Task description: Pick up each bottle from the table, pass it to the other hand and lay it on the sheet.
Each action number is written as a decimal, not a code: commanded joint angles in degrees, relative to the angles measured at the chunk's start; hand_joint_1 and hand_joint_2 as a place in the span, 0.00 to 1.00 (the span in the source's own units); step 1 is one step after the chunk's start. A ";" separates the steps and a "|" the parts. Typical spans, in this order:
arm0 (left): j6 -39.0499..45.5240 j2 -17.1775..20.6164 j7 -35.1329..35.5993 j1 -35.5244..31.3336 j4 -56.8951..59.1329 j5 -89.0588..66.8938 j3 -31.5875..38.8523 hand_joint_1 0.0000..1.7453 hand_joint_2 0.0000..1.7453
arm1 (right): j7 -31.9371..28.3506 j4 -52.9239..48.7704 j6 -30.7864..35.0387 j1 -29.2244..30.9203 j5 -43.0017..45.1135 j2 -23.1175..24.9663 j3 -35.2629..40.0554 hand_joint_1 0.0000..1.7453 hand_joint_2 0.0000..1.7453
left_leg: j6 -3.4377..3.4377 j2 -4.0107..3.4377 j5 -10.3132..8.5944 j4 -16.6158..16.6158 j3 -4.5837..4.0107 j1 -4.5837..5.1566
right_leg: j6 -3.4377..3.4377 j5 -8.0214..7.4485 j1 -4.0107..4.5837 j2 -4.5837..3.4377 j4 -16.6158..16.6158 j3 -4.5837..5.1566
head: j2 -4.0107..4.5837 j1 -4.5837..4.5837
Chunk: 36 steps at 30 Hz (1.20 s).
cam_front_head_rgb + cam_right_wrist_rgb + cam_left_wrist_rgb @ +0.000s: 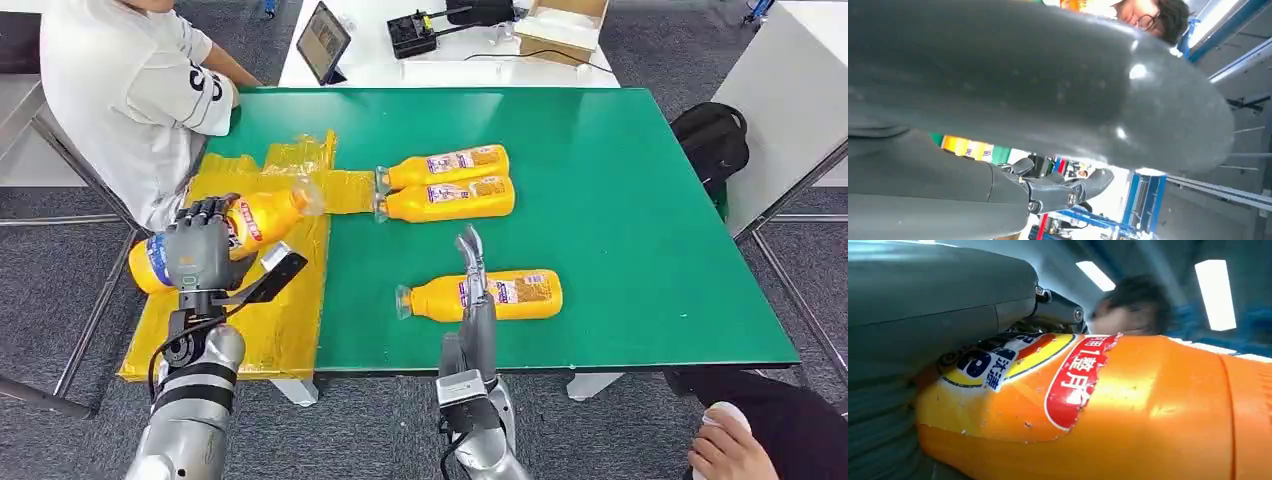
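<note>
Left hand (pixel 197 252) grips a bottle (pixel 235 232) above the yellow sheet (pixel 262 330), cap toward the counter (pixel 620 240) centre. Right hand (pixel 472 262) holds nothing, fingers extended over the lone bottle (pixel 520 295) nearest the counter's near edge. Two more bottles (pixel 445 183) lie side by side touching, further in, caps toward the sheet. Sheet overhangs the counter's left edge. Bare green to the right. Person (pixel 120 80) seated at far-left corner.
</note>
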State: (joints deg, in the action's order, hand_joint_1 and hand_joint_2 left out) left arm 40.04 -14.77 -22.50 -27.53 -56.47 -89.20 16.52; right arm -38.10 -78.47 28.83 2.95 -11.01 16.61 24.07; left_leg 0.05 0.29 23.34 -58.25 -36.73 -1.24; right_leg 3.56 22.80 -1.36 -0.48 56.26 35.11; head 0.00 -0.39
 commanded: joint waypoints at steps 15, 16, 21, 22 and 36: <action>-4.00 13.75 14.46 -14.87 41.87 0.21 -15.97 1.00 1.00 | -1.90 5.20 -3.53 3.79 1.42 -0.80 2.83 0.00 0.00 | -0.02 -0.07 0.05 0.04 0.15 -0.02 | -0.12 0.03 0.04 -0.05 -0.03 -0.16 | 0.00 0.00; -4.00 13.75 14.46 -14.87 41.87 0.21 -15.97 1.00 1.00 | -1.90 5.20 -3.53 3.79 1.42 -0.80 2.83 0.00 0.00 | -0.05 -0.09 0.11 0.05 0.30 -0.02 | -0.18 0.09 0.06 -0.04 -0.03 -0.29 | 0.00 0.00; -4.00 13.75 14.46 -14.87 41.87 0.21 -15.97 1.00 1.00 | -1.90 5.20 -3.53 3.79 1.42 -0.80 2.83 0.00 0.00 | -0.05 -0.06 0.09 0.00 0.17 -0.05 | -0.14 0.08 0.07 -0.01 -0.02 -0.19 | 0.00 0.00; -4.00 13.75 14.46 -14.87 41.87 0.21 -15.97 1.00 1.00 | -1.90 5.20 -3.53 3.79 1.42 -0.80 2.83 0.00 0.00 | -0.04 -0.04 0.08 0.01 0.14 -0.04 | -0.12 0.07 0.06 0.00 -0.02 -0.16 | 0.00 0.00; -9.31 14.50 16.38 -13.77 42.73 0.25 -19.01 1.00 1.00 | -1.90 7.26 -4.86 4.33 1.68 -0.45 2.37 0.00 0.00 | -0.05 -0.09 0.09 0.05 0.22 -0.02 | -0.16 0.06 0.05 -0.05 -0.04 -0.22 | 0.00 0.00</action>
State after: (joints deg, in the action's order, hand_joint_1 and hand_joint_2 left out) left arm 34.75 -1.70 -7.30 -39.72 -18.77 -89.35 1.01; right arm -38.10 -76.43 24.92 4.98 -9.81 16.44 26.18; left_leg 0.06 0.32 23.33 -58.25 -36.77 -1.26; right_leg 3.56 22.81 -1.36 -0.46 56.28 35.11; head 0.00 -0.39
